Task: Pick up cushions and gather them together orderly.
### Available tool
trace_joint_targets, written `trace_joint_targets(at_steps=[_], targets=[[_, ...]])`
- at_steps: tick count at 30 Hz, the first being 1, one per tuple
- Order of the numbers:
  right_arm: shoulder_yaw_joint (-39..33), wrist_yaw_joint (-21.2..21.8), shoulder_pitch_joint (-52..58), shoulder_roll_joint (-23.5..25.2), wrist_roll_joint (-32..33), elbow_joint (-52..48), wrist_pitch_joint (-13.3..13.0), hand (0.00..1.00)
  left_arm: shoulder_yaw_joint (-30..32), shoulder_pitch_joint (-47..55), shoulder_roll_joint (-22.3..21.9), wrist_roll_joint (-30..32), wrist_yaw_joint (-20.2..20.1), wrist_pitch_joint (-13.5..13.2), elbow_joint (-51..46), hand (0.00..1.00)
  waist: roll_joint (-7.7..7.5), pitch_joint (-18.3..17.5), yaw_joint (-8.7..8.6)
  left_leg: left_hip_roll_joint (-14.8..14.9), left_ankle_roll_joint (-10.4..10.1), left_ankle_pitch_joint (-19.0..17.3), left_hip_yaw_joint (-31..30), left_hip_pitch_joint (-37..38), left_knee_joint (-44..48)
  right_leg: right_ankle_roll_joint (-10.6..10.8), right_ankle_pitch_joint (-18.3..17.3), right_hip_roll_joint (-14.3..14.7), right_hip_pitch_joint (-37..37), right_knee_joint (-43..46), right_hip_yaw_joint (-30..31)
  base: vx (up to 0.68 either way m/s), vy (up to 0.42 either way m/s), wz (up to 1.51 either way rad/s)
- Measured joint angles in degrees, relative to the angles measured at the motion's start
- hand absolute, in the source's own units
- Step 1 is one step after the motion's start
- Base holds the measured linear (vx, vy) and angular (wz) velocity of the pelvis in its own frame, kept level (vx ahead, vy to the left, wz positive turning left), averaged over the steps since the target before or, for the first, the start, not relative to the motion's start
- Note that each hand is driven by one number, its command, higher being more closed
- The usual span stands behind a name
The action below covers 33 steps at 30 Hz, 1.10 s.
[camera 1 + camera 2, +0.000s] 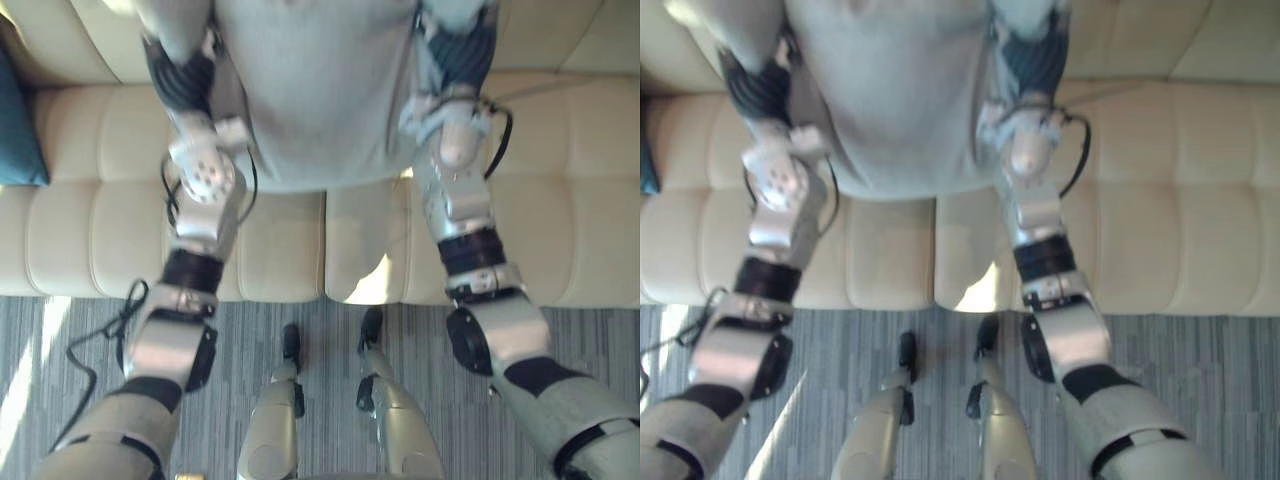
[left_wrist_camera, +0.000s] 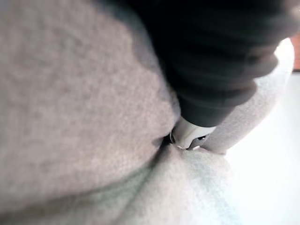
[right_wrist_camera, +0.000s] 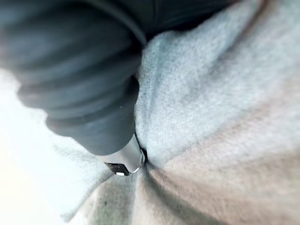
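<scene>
Held grey cushion [image 1: 320, 90] between left robot hand [image 2: 220, 56] and right robot hand [image 3: 84, 70]. Both hands clenched. Needed even pressure, kept level.

Cream tufted sofa [image 1: 570, 200] stands on grey striped carpet [image 1: 250, 320]; a sunlit patch [image 1: 378, 285], seemingly, on its front.

left robot hand [image 2: 213, 70] + right robot hand [image 3: 79, 84] | fingers buried | grey cushion [image 1: 320, 90]
</scene>
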Motion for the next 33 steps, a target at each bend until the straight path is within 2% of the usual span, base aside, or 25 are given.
trace_joint_targets(at_steps=[3, 4, 7, 12, 13, 14, 15, 20, 23, 27, 30, 33], targets=[[-0.22, -0.43, -5.46, -1.47, 0.05, 2.74, -0.32, 1.00, 0.00, -6.38, 1.12, -0.03, -0.17, -0.02, 3.79, 1.00, 0.21, 1.57, -0.37, -0.74, 0.30, 1.48, -0.41, -1.63, -1.70, 0.17, 0.58, -0.63, -2.32, 0.00, -0.06, -0.05, 0.093, 0.11], [-0.21, -0.60, -7.92, -1.84, 0.08, 3.92, -0.31, 1.00, -0.01, -8.55, 2.01, -0.04, -0.29, -0.04, 5.03, 1.00, 0.31, 2.86, -0.49, -0.92, 0.47, 1.61, -0.35, -2.23, -1.75, 0.81, 1.06, -0.82, -3.00, 0.00, 0.23, -0.05, 0.108, 0.04], [-0.28, -1.17, -11.29, -2.36, 0.85, 5.53, -0.79, 1.00, -0.01, -11.24, 2.93, -0.02, -0.51, -0.06, 5.79, 1.00, 0.28, 3.82, -0.61, -1.42, 0.89, 2.05, -0.37, -5.19, -1.86, 2.38, 2.31, -1.33, -6.01, -0.01, 1.37, -0.03, 0.109, 0.04], [-0.40, -1.80, -13.20, -2.48, 2.53, 6.21, -0.82, 1.00, 0.00, -15.15, 3.66, -0.04, -1.30, -0.03, 9.34, 1.00, 0.29, 5.37, -0.72, -2.49, 1.51, 2.55, -0.84, -9.28, -1.94, 2.35, 2.86, -2.38, -9.91, -0.01, 1.64, 0.00, 0.111, 0.10], [-0.55, -1.80, -14.22, -2.52, 2.73, 6.20, -1.23, 1.00, 0.11, -16.20, 3.88, -0.04, -1.34, -0.05, 9.71, 1.00, 0.29, 6.80, -0.74, -2.81, 1.57, 2.58, -0.89, -9.47, -1.95, 2.31, 2.91, -2.69, -10.05, -0.01, 1.69, 0.00, 0.106, 0.07], [-1.00, -1.79, -14.92, -2.55, 2.76, 6.17, -2.14, 1.00, 0.19, -16.75, 3.90, -0.04, -1.35, -0.57, 9.70, 0.00, 0.28, 7.04, -0.72, -3.05, 1.57, 2.59, -0.90, -10.31, -1.94, 2.27, 2.94, -2.98, -10.78, -0.01, 1.70, 0.00, 0.128, 0.08], [-1.39, -1.79, -15.40, -2.64, 2.76, 6.05, -2.61, 0.00, 0.32, -17.29, 3.90, -0.04, -1.36, -0.98, 9.70, 0.00, 0.27, 7.18, -0.73, -3.21, 1.63, 2.63, -0.92, -10.68, -1.95, 2.27, 2.94, -3.14, -11.12, -0.01, 1.71, 0.01, 0.106, 0.09], [-2.76, -2.20, -16.02, -3.74, 2.71, 4.28, -4.34, 0.00, 3.32, -19.06, 3.88, -0.04, -2.01, -1.24, 9.67, 0.00, 0.27, 7.19, -0.72, -3.99, 1.78, 2.74, -0.95, -12.76, -2.18, 2.25, 3.01, -3.97, -13.16, 0.00, 1.80, 0.01, 0.093, 0.06], [-2.72, -1.83, -15.79, -5.27, 2.69, 0.59, -4.48, 0.00, 4.91, -19.10, 3.87, -0.28, -3.44, -2.06, 9.02, 0.00, 0.27, 7.19, -0.60, -3.97, 1.98, 3.32, -0.86, -14.50, -2.84, 2.25, 3.01, -3.98, -14.97, 0.01, 1.64, 0.00, 0.056, 0.07], [-2.32, 0.34, -14.77, -7.50, 3.33, 0.46, -4.04, 0.00, 6.93, -18.91, 4.04, -3.10, -5.54, -2.13, 8.97, 0.00, 0.27, 7.19, -0.45, -3.78, 1.92, 3.36, -0.69, -14.74, -2.84, 2.25, 3.01, -3.89, -15.28, 0.02, 1.67, 0.00, 0.000, 0.00], [-1.42, 3.32, -12.62, -11.94, 7.23, 0.12, -3.25, 0.00, 8.40, -16.73, 4.59, -6.57, -8.22, -2.08, 7.73, 0.00, 0.26, 7.18, -0.29, -3.77, 1.92, 3.35, -0.31, -13.97, -2.84, 2.25, 3.01, -3.92, -14.55, 0.04, 1.71, -0.01, 0.024, -0.04], [-0.26, 5.90, -5.38, -17.45, 10.34, -3.41, -1.86, 0.00, 9.77, -8.59, 7.02, -10.01, -10.52, -2.01, 4.93, 0.00, 0.25, 7.17, -0.28, -3.26, 1.93, 3.27, 0.66, -10.87, -2.84, 2.27, 2.97, -3.63, -12.47, 1.58, 1.69, -0.01, 0.032, -0.14]])
